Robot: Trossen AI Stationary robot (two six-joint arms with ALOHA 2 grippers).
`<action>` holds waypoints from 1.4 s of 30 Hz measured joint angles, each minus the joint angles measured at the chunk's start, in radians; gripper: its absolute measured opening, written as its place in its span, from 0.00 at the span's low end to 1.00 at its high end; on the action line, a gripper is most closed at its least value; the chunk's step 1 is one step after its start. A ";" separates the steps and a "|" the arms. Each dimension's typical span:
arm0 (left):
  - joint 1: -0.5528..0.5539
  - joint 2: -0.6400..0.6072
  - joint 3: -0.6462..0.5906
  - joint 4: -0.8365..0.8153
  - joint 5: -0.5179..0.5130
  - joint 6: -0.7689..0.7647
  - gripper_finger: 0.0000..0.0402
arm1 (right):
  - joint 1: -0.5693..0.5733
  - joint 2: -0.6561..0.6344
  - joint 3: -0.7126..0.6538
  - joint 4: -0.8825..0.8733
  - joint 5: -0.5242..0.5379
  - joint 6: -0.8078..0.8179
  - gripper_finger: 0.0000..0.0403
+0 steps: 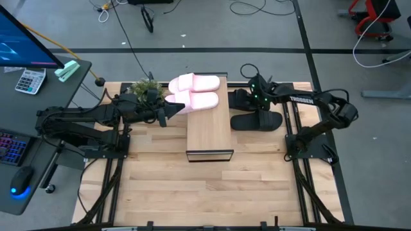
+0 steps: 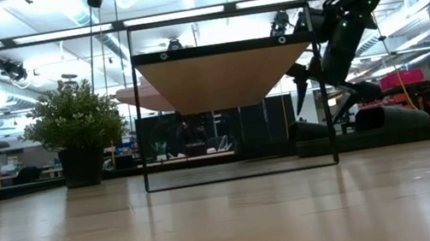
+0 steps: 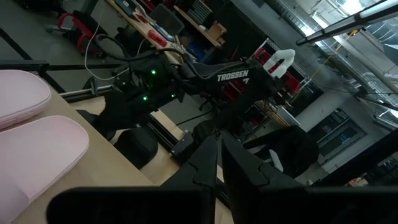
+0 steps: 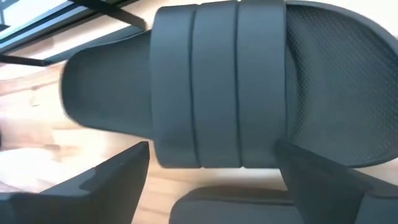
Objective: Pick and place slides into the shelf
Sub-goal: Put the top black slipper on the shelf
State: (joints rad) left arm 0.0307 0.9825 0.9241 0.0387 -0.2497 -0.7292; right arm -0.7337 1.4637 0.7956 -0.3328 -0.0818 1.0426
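The shelf (image 1: 209,131) stands mid-table, and both pink slides (image 1: 194,83) (image 1: 199,101) rest sole-down on the far end of its plank top. They also show in the left wrist view (image 3: 31,149). My left gripper (image 1: 169,110) is shut and empty, well above the height of the shelf top just left of the nearer pink slide. Two black slides (image 1: 258,120) (image 1: 239,100) lie on the table right of the shelf. My right gripper (image 4: 217,180) is open above one black slide (image 4: 205,81), a finger on either side of its strap (image 4: 217,87), not touching.
A potted plant (image 1: 144,90) stands at the table's far left, close behind my left arm. The shelf's thin black frame (image 2: 137,107) stands between the two arms. A desk with a calculator (image 1: 29,80) and keyboard lies left of the table.
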 joint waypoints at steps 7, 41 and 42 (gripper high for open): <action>0.000 0.000 0.000 0.000 0.000 -0.011 0.05 | -0.014 0.019 0.002 0.001 0.022 -0.007 0.87; 0.000 0.000 0.000 -0.008 0.000 -0.011 0.05 | -0.030 0.129 0.000 0.139 -0.005 -0.053 0.77; 0.000 0.000 0.000 -0.008 0.000 -0.011 0.04 | -0.030 0.141 0.000 0.141 -0.006 -0.056 0.75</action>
State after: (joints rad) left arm 0.0307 0.9821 0.9241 0.0303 -0.2497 -0.7403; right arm -0.7638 1.6042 0.7958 -0.1916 -0.0879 0.9866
